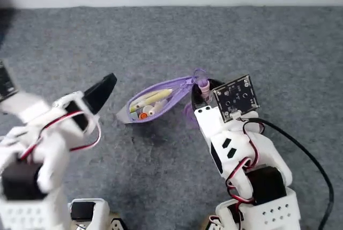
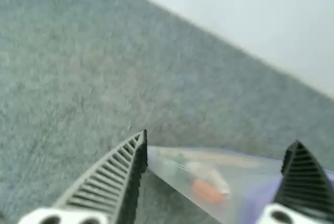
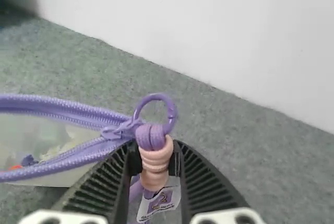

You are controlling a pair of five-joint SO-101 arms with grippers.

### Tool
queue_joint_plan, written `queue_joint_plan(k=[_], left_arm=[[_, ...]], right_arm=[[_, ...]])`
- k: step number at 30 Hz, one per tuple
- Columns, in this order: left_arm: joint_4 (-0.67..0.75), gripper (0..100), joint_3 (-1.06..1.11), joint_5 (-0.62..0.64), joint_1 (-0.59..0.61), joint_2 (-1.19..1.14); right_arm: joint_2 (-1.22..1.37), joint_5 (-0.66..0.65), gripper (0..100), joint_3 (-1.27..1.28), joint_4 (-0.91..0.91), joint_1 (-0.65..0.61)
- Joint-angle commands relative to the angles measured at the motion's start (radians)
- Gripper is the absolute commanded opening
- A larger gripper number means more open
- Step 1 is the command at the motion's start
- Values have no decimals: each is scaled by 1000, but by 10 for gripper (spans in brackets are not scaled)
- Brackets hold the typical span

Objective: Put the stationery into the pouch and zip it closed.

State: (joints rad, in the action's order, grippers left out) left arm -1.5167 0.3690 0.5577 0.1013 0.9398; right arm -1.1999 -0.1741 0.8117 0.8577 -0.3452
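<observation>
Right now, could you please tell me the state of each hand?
Left hand: open, holding nothing.
Right hand: closed on the pink tab at the pouch end.

Grey carpeted table (image 1: 161, 37); purple pouch (image 1: 155, 87) held up above it, unzipped

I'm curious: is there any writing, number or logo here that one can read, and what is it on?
On the small tag of the pouch's zipper strap, held in the right gripper: purple print, too blurred to read.
On the circuit board on that arm: pale specks, too small to read.
No other text to be seen.
</observation>
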Motion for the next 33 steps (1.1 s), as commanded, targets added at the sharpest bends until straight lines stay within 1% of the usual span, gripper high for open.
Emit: queue_joint_plan(k=[1, 5, 8, 11, 13, 15, 17, 21, 24, 26, 28, 33], left_arm=[[48, 390, 93, -18, -61, -11], [17, 389, 166, -11, -255, 8], [-5, 381, 179, 25, -390, 17], [-6, 323, 177, 31, -516, 14], [23, 275, 177, 31, -572, 14], [54, 235, 177, 31, -591, 12], [77, 216, 179, 29, -592, 11], [77, 213, 173, 37, -591, -12], [77, 213, 170, 63, -562, -6], [81, 213, 170, 63, -545, 0], [83, 213, 171, 64, -552, -6], [121, 212, 171, 64, -595, -8]], right_arm=[[-10, -48, 8, -64, -25, 7], [-8, -74, 8, -64, -79, 5], [-5, -77, 8, -64, -119, 5], [33, -100, 8, -86, -159, 5], [73, -95, 8, -135, -185, 5], [122, -95, 8, -207, -194, -2], [171, -95, 8, -296, -176, -27], [243, -94, 8, -474, -70, -113], [277, -51, 8, -574, 42, -176], [294, -18, 8, -615, 130, -202], [303, 14, 8, -624, 191, -216], [325, 37, 8, -628, 209, -217]])
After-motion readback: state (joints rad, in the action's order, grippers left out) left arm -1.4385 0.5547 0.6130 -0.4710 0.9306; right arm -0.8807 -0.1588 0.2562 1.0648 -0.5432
